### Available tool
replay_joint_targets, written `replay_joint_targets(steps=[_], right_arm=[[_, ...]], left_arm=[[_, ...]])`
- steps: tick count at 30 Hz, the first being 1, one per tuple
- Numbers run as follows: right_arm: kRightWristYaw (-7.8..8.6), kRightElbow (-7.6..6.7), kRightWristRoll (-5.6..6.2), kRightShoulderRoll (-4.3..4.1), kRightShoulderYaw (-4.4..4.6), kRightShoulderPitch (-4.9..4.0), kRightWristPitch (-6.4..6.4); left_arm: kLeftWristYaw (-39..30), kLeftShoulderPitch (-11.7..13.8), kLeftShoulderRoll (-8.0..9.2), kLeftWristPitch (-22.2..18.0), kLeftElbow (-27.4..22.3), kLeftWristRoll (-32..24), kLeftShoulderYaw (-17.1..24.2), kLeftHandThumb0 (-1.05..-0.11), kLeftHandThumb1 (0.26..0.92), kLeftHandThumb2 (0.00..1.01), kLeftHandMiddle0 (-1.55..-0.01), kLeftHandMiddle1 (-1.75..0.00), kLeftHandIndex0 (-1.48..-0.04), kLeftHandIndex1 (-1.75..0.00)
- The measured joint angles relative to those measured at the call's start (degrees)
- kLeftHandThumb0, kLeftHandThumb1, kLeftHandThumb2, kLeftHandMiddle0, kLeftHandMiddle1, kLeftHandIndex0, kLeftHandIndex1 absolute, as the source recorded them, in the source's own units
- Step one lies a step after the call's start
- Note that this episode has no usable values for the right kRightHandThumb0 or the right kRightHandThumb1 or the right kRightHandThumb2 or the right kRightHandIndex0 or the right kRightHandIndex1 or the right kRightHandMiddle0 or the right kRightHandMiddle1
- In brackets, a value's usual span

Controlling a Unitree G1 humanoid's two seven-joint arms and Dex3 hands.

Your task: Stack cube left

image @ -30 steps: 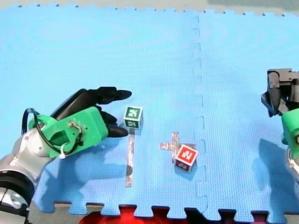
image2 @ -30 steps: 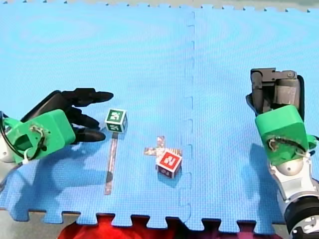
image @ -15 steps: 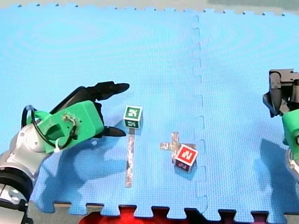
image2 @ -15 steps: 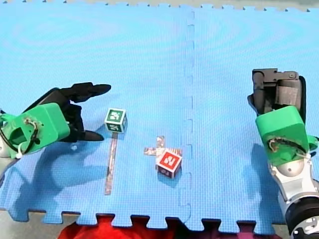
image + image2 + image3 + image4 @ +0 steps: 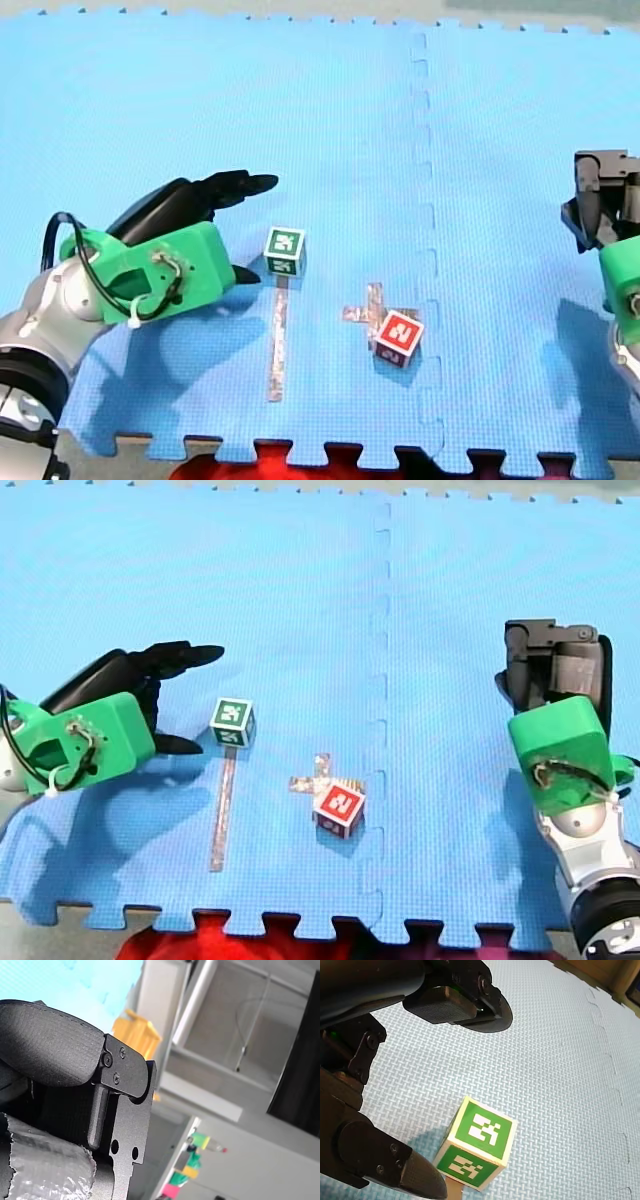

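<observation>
Head views: left hand (image 5: 200, 212) open, empty, just beside green cube (image 5: 285, 250), toward mat's (image 5: 150, 90) front edge; red cube (image 5: 398, 337) apart, closer to front; right hand (image 5: 553, 670) at right edge, grip unclear
Second wrist view: green cube (image 5: 479, 1145) on mat, thumb tip (image 5: 422, 1185) close by

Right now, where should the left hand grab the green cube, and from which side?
Probably its far and near side faces, coming in from its left: the green cube sits flat on the mat with those faces exposed, and the left hand is beside it there.
</observation>
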Motion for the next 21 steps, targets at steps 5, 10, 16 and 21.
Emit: replay_joint_targets(steps=[5, 10, 16, 21], right_arm=[[-0.43, -0.27, -0.32, 0.03, 0.25, 0.03, 0.10], [-0.66, -0.55, -0.35, 0.13, 0.39, 0.08, 0.12], [-0.79, -0.85, -0.36, 0.22, 0.53, 0.24, 0.13], [-0.84, -0.92, -0.33, 0.24, 0.57, 0.25, 0.13]], left_arm=[[0.5, -0.5, -0.04, 0.3, 0.3, 1.6, -1.3, -0.313, 0.710, 0.00, -0.77, -1.75, -0.47, -0.02], [3.2, -1.7, 0.09, 2.2, 0.3, 6.3, -5.1, -0.315, 0.712, 0.00, -0.78, -1.75, -0.48, -0.02], [2.3, -3.3, -0.01, 4.7, 0.5, 7.6, -6.9, -0.308, 0.716, 0.00, -0.80, -1.75, -0.49, -0.02], [1.8, -3.3, -0.72, 5.1, 0.4, 7.4, -7.2, -0.315, 0.718, 0.00, -0.81, -1.75, -0.51, -0.02]])
